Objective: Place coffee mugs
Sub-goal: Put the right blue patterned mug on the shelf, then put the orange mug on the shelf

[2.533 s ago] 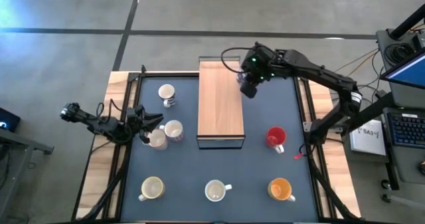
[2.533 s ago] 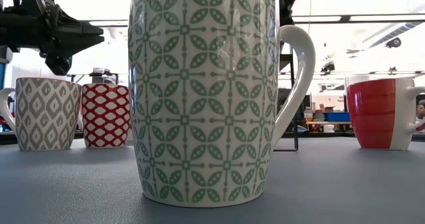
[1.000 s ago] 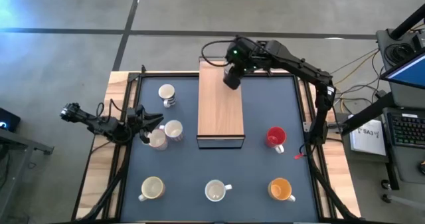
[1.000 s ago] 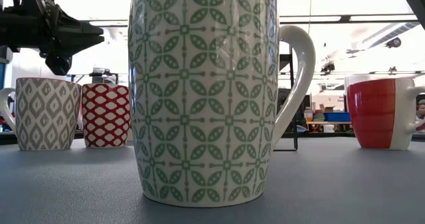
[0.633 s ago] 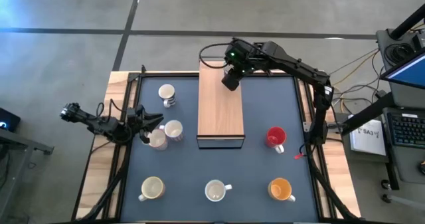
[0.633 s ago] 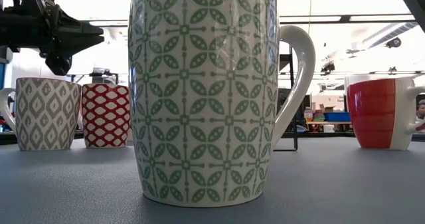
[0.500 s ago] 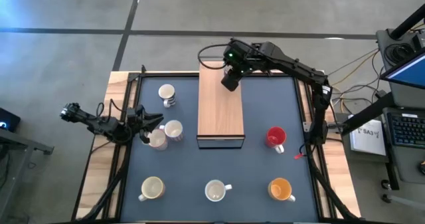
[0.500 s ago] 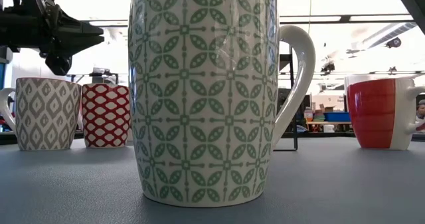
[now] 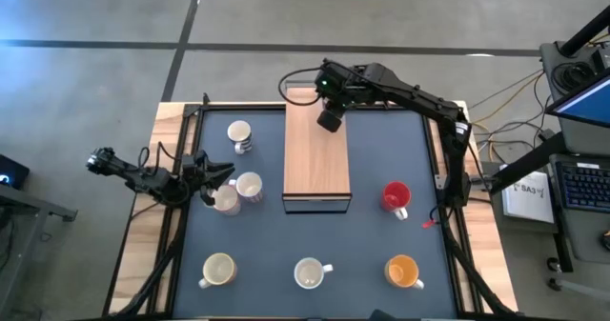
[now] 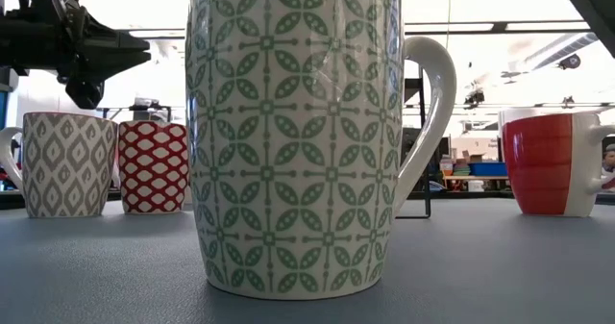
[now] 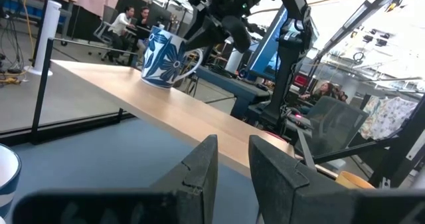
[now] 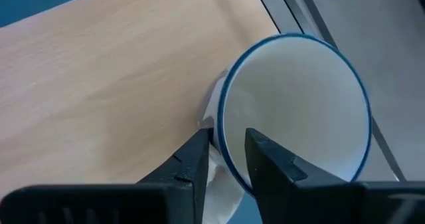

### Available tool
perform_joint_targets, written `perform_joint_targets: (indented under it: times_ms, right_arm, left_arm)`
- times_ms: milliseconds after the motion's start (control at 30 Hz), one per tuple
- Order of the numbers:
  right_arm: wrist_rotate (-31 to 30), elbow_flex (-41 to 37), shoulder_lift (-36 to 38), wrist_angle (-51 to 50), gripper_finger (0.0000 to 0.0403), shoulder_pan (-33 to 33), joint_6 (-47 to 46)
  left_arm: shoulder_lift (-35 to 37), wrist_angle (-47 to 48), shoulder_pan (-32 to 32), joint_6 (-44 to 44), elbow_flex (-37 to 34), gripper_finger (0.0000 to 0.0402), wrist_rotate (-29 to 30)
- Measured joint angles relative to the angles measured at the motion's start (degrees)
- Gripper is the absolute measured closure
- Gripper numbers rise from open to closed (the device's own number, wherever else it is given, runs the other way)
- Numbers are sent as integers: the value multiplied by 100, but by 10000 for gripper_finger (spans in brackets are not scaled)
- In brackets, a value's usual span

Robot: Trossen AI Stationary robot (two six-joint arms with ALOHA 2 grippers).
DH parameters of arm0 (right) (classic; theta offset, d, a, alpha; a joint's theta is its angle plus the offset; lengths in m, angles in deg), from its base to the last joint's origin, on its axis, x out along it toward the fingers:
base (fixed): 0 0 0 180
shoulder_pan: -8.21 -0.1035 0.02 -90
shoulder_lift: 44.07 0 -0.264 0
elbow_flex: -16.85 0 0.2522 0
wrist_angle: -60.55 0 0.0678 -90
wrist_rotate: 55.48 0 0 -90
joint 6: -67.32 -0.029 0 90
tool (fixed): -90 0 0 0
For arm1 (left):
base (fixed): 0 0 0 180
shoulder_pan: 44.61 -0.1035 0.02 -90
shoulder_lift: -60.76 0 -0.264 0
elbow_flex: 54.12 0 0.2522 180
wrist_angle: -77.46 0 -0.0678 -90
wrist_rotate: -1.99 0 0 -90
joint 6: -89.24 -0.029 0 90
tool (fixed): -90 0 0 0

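The right gripper (image 12: pixel 222 159) is pinching the rim of a blue-and-white mug (image 12: pixel 292 111), one finger inside and one outside, over the far end of the wooden board (image 9: pixel 316 150) at upper centre of the high view. The left gripper (image 9: pixel 212 182) is waiting at centre left, its fingers slightly parted, beside two mugs (image 9: pixel 238 191). A red mug (image 9: pixel 395 197) is sitting at right, and a green-patterned mug (image 10: pixel 293 132) is filling the low view.

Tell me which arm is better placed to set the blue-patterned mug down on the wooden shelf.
Right. The right gripper grips the blue mug by its rim, over the wooden shelf. The left gripper waits at the table's left edge beside other mugs.
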Motion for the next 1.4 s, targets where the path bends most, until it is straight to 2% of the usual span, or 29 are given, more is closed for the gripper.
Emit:
perform_joint_targets:
  times_ms: [167,667,767,967,1400]
  right_arm:
    - [-2,0,0,203,334,18,195]
    - [-1,0,4,664,335,261,581]
    - [193,0,4,823,335,290,659]
    - [599,0,7,1063,335,321,655]
    - [551,84,209,1044,335,326,422]
  left_arm:
    - [-1,-1,2,0,1,333,0]
    - [1,-1,0,0,1,333,-1]
    - [1,-1,0,0,1,333,-2]
    - [0,-1,1,0,1,333,0]
    - [0,-1,-1,0,1,333,-1]
